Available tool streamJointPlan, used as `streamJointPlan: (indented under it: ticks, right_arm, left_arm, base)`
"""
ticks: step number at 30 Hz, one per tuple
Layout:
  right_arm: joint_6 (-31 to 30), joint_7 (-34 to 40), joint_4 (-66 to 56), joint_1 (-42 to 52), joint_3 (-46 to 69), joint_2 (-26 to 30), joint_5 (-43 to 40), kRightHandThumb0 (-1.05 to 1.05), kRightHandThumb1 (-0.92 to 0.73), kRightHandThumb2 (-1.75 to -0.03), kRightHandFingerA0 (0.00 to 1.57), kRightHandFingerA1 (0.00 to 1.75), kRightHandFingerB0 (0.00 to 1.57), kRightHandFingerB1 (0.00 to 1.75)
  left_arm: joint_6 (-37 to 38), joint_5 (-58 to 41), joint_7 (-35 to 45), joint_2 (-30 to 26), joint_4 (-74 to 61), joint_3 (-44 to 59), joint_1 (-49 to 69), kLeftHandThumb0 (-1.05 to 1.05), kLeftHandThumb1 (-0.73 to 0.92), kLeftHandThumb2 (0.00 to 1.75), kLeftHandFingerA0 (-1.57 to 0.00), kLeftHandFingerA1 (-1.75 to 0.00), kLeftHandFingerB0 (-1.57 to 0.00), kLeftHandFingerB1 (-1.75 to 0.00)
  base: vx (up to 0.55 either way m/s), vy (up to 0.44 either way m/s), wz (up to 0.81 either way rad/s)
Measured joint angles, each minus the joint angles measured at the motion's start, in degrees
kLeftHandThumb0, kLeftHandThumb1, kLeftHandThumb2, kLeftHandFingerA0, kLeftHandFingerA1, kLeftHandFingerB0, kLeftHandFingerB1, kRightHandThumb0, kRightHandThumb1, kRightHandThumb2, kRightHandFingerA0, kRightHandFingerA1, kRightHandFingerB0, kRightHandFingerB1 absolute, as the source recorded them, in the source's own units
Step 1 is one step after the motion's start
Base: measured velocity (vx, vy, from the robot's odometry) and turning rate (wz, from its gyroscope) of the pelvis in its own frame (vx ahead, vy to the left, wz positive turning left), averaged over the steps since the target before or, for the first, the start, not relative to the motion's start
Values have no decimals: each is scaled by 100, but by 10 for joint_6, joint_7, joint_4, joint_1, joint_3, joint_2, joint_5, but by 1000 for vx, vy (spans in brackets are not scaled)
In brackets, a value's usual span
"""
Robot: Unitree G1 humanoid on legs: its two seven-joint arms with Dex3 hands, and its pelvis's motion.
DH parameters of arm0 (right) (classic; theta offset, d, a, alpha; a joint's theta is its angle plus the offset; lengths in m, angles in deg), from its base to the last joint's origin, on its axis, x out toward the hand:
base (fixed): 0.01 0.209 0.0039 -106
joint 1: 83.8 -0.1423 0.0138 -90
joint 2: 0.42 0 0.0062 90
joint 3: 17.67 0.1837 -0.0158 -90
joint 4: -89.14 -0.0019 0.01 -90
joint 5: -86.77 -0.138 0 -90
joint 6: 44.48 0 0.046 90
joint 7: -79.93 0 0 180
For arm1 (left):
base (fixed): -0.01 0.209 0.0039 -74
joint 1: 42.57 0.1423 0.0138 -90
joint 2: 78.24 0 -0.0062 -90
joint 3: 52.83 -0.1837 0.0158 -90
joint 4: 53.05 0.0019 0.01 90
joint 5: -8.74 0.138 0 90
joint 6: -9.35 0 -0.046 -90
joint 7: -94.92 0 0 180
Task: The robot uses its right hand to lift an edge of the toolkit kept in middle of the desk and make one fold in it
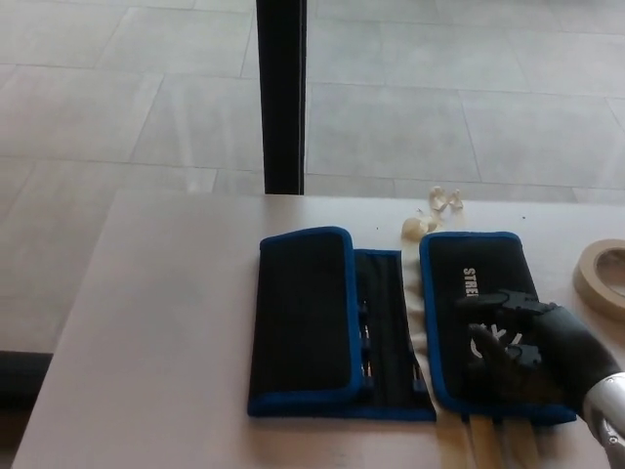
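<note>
Pale grey surface fills your view, and the toolkit sits near its middle, a little toward the right edge. You can see its black fabric with blue trim lying in three parts: a left flap folded flat over the body, a narrow open strip of tool pockets in between, and a right flap folded over flat, white lettering on top. Your right robot hand rests on that right flap near the front edge of the surface, fingers spread flat against the fabric, pressing down and gripping nothing. Just behind the toolkit lie a few small crumpled pale scraps. A roll of tape lies flat at the right edge. Beyond the far edge stands a dark post on the tiled floor.
</note>
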Motion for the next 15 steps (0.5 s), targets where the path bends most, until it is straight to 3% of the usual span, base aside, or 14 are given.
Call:
streamJointPlan:
  ticks: [1, 4, 5, 7, 8, 9, 10, 11, 12, 14, 15]
  right_arm:
    - [0, -1, -1, 0, 1, 1, 0, -60, -75, -62, 66, 54, 46, 39]
    - [-14, -11, -17, 10, 38, 24, -1, -59, -77, -63, 64, 54, 46, 37]
    - [-21, -15, -24, 11, 62, 34, -4, -58, -63, -98, 59, 64, 39, 53]
    - [-28, -21, -33, 11, 93, 45, -10, -59, -63, -96, 61, 62, 39, 53]
    - [-31, -24, -39, 12, 117, 52, -15, -59, -63, -95, 60, 60, 36, 52]
    - [-33, -25, -43, 11, 130, 55, -18, -59, -63, -95, 60, 60, 36, 52]
    - [-36, -27, -48, 11, 152, 59, -23, -53, -77, -63, 65, 45, 39, 38]
    - [-38, -28, -50, 11, 168, 60, -27, -54, -64, -93, 53, 58, 34, 50]
    - [-40, -30, -52, 10, 186, 61, -32, -54, -64, -93, 53, 58, 34, 50]
    - [-44, -34, -57, 9, 225, 65, -44, -55, -63, -92, 52, 57, 36, 51]
    - [-45, -36, -58, 8, 242, 68, -49, -52, -75, -62, 59, 46, 44, 39]
  left_arm:
    - [0, 0, 0, 0, 0, 0, 0, -75, 90, 67, -45, -68, -33, -51]
    - [0, 0, 0, -1, 0, 1, 0, -76, 91, 67, -47, -69, -36, -52]
    - [0, 0, 0, -1, 0, 2, 0, -75, 91, 67, -46, -68, -35, -51]
    - [0, 0, 0, -1, 0, 3, 0, -76, 91, 67, -48, -67, -34, -50]
    - [0, 0, 0, -1, -1, 2, 0, -73, 70, 110, -45, -69, -32, -58]
    - [0, 0, 0, -1, -1, 3, 0, -73, 70, 110, -45, -69, -32, -58]
    - [0, 0, 0, -1, -1, 2, 0, -76, 91, 67, -47, -66, -34, -49]
    - [0, 0, 0, -1, -1, 2, 0, -76, 91, 67, -45, -66, -34, -49]
    - [0, 0, 0, -1, -1, 2, 0, -76, 91, 67, -45, -66, -34, -49]
    - [0, 0, 0, -1, -1, 3, 0, -75, 91, 67, -46, -65, -36, -49]
    - [0, 0, 0, -1, -1, 3, 0, -76, 91, 67, -49, -67, -36, -49]
  base:
    - [0, 0, 0]
    - [0, 0, 0]
    - [0, 0, 0]
    - [0, 0, 0]
    - [0, 0, 0]
    - [0, 0, 0]
    - [0, 0, 0]
    - [0, 0, 0]
    - [0, 0, 0]
    - [0, 0, 0]
    - [0, 0, 0]
